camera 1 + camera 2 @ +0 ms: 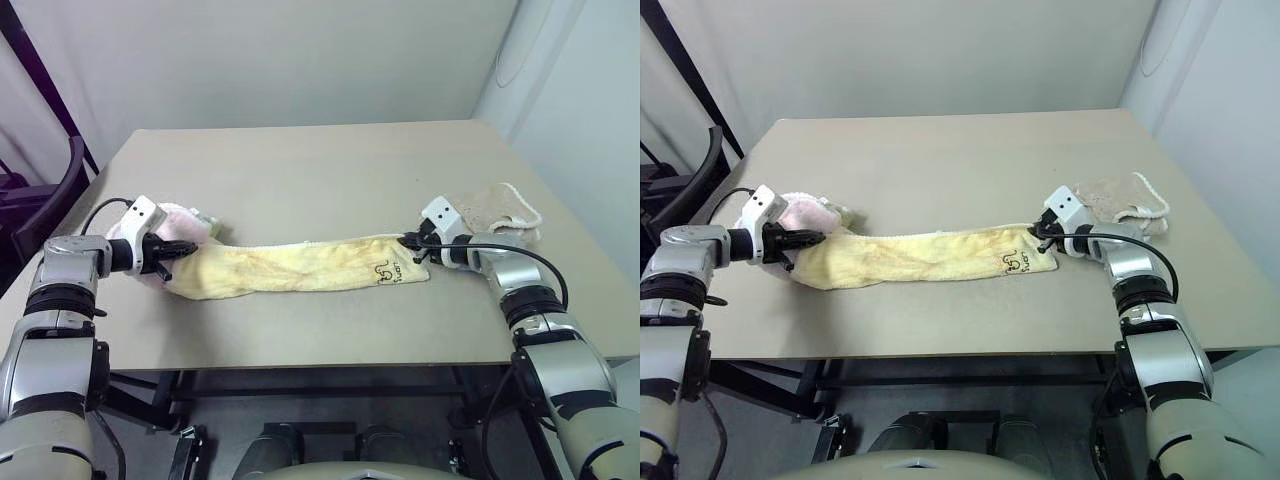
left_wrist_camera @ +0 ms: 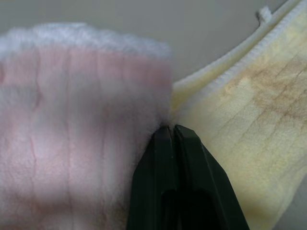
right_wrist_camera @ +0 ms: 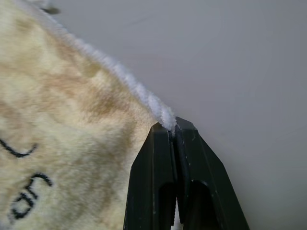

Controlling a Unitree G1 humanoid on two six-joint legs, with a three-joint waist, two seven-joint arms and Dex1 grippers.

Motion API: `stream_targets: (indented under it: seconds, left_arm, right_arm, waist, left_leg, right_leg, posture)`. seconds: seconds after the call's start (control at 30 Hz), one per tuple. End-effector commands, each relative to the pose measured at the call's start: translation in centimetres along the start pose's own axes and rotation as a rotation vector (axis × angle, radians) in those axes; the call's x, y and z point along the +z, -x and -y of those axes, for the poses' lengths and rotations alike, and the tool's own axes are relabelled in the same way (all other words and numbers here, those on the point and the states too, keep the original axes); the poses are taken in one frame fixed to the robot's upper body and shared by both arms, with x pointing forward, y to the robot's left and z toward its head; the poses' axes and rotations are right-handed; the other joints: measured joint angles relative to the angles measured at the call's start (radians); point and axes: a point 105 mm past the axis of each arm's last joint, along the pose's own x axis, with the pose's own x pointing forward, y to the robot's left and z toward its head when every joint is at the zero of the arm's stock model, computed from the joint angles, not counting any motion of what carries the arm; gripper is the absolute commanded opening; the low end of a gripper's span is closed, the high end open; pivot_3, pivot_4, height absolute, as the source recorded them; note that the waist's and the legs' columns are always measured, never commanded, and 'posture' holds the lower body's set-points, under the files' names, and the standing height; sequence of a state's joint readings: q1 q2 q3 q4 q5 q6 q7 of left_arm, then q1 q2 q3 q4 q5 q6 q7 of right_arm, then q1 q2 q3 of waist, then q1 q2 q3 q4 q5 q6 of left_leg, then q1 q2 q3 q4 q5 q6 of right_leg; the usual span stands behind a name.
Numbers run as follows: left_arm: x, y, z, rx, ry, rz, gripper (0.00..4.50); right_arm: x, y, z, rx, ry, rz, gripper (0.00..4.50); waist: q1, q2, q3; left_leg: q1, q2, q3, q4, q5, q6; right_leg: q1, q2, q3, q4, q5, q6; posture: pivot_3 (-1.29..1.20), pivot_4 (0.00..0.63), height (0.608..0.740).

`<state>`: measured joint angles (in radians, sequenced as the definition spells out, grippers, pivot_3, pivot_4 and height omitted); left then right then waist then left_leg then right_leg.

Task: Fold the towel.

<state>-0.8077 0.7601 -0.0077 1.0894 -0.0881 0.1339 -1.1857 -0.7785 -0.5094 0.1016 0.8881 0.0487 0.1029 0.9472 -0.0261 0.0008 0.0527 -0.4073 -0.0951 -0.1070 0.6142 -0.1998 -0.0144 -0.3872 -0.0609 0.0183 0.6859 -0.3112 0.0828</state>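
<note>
Both arms reach forward, angled inward. The left gripper [image 1: 178,250] at 9 o'clock and right gripper [image 1: 412,243] at 3 o'clock are clamped, apparently pinching opposite ends of the towel [image 1: 300,268], stretched across the table [image 1: 320,170].

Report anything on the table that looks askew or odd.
The yellow towel is folded into a narrow strip rather than spread out. Its left end crowds the pink towel, where the left gripper pinches.

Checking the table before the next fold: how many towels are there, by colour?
Pale yellow towel: 1
Pink fluffy towel: 1
Beige towel: 1
Total: 3
</note>
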Motion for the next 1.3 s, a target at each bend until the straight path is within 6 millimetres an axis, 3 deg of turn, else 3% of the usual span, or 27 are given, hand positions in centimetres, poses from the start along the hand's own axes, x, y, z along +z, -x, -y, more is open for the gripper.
stream_targets:
  seconds: [0.03, 0.13, 0.4, 0.47, 0.57, 0.87, 1.07, 1.3]
  left_arm:
    - [1.5, 0.4, -0.4, 0.015, -0.034, 0.04, 0.23]
    - [1.4, 0.4, -0.5, 0.026, -0.017, 0.046, 1.05]
    - [2.2, 1.2, -0.6, 0.029, -0.048, 0.076, 3.81]
    - [3.1, 1.8, -0.4, 0.013, -0.067, 0.112, 4.48]
    - [3.9, 2.8, 0.5, -0.035, -0.12, 0.131, 4.48]
    - [4.4, 4.8, 6.6, -0.205, -0.183, 0.135, 4.48]
    - [2.7, 4.8, 9.4, -0.26, -0.124, 0.107, 4.48]
    - [0.7, 2.9, 12.6, -0.325, -0.065, 0.085, 4.48]
  right_arm:
    - [2.6, -0.2, -0.5, 0.042, 0.009, 0.093, 0.72]
    - [2.8, -0.4, -0.4, 0.024, 0.001, 0.096, 1.7]
    - [4.1, 0.1, 0.6, -0.028, -0.075, 0.153, 4.48]
    - [5.0, 0.8, 1.6, -0.071, -0.166, 0.204, 4.5]
    - [6.0, 2.2, 2.3, -0.055, -0.362, 0.246, 4.5]
    - [3.7, 5.1, 0.1, 0.142, -0.99, 0.118, 4.5]
    - [1.4, 6.5, -0.5, 0.131, -1.117, 0.061, 4.5]
    - [-0.7, 8.1, -1.3, 0.106, -1.184, -0.013, 4.5]
  waist:
    - [-0.004, 0.0, 0.0]
    - [-0.013, 0.0, 0.0]
    - [-0.021, 0.0, 0.0]
    - [-0.021, 0.0, 0.0]
    - [-0.022, 0.0, 0.0]
    - [-0.017, 0.0, 0.0]
    - [-0.019, 0.001, 0.0]
    - [-0.014, 0.001, 0.0]
  left_leg:
    - [0.0, 0.0, 0.0, 0.0, 0.0, 0.0]
    - [0.0, 0.0, 0.0, 0.001, 0.0, 0.0]
    - [0.0, 0.0, -0.001, 0.001, 0.0, -0.001]
    - [0.0, 0.0, -0.001, 0.001, 0.001, -0.001]
    - [0.0, 0.0, -0.001, 0.001, 0.001, -0.001]
    - [-0.001, 0.0, -0.001, 0.0, 0.0, -0.001]
    - [-0.001, 0.001, 0.0, -0.001, 0.0, -0.001]
    - [-0.001, 0.001, 0.0, 0.0, 0.0, 0.0]
  right_leg:
    - [0.0, 0.0, 0.0, 0.0, 0.0, 0.0]
    - [0.0, 0.0, 0.0, 0.002, 0.0, 0.0]
    - [0.0, 0.0, 0.0, 0.002, 0.001, 0.0]
    - [0.0, 0.0, 0.0, 0.002, 0.001, 0.0]
    - [-0.001, 0.0, 0.001, 0.002, 0.001, 0.0]
    - [-0.001, -0.001, 0.002, 0.0, 0.001, -0.002]
    - [-0.001, -0.001, 0.002, -0.001, 0.0, -0.005]
    - [0.0, -0.001, 0.002, -0.003, 0.0, -0.005]
  posture:
    - [0.0, 0.0, 0.74]
    - [0.0, 0.0, 0.74]
    - [0.0, 0.0, 0.74]
    - [0.0, 0.0, 0.74]
    - [0.0, 0.0, 0.74]
    - [0.0, 0.0, 0.74]
    - [0.0, 0.0, 0.74]
    - [0.0, 0.0, 0.74]
